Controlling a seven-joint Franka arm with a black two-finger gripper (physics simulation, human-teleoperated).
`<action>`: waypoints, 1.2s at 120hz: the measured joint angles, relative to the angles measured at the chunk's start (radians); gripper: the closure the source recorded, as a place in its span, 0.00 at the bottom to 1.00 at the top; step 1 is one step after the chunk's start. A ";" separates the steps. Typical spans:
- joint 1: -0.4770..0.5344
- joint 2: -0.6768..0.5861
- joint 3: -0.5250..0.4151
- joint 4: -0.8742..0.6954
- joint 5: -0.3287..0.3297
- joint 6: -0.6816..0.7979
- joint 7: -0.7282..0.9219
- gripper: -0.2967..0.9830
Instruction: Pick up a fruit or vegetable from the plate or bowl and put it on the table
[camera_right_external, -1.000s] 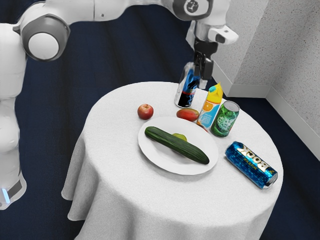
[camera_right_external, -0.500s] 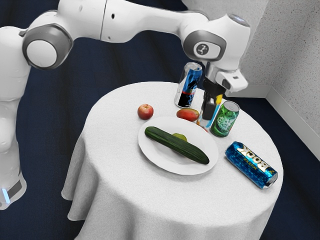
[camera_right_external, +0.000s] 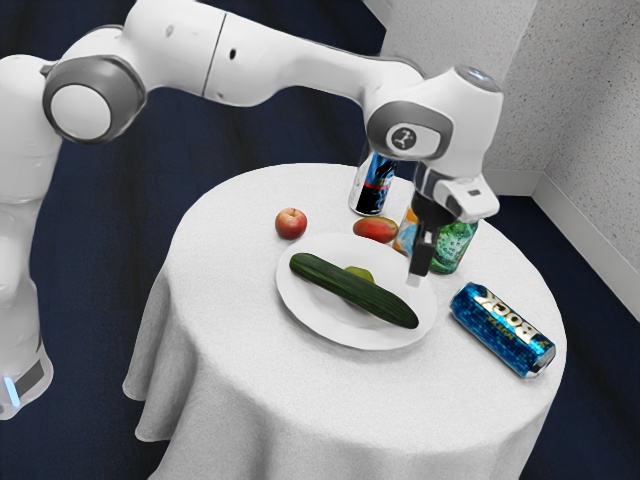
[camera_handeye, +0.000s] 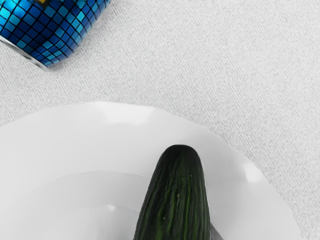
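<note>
My gripper (camera_right_external: 416, 279) is over the plate's rim on the side toward the cans, just above the cucumber's lower right end in the exterior view. The long dark green cucumber (camera_right_external: 350, 288) lies across the white plate (camera_right_external: 300, 316). Behind its middle sits a yellow-green fruit (camera_right_external: 361, 272), partly hidden by it. From the wrist camera, one rounded end of the cucumber (camera_handeye: 176, 200) shows against the plate (camera_handeye: 60, 140), reaching under my hand.
On the tablecloth (camera_right_external: 260, 370) stand a blue-black can (camera_right_external: 371, 192), a carton (camera_right_external: 405, 232) and a green can (camera_right_external: 455, 247). A blue can (camera_right_external: 502, 330) lies on its side. A red apple (camera_right_external: 291, 223) and a mango (camera_right_external: 375, 230) rest beyond the plate.
From above the tall can, my hand has swung down past the carton to the plate's edge, close to the cucumber. The food and cans have stayed put.
</note>
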 joint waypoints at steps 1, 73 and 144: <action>-0.001 -0.001 0.001 -0.004 -0.001 0.000 0.001 0.23; 0.005 -0.068 0.035 -0.275 -0.003 0.197 0.040 0.23; 0.020 -0.054 0.036 -0.324 -0.001 0.252 0.057 0.23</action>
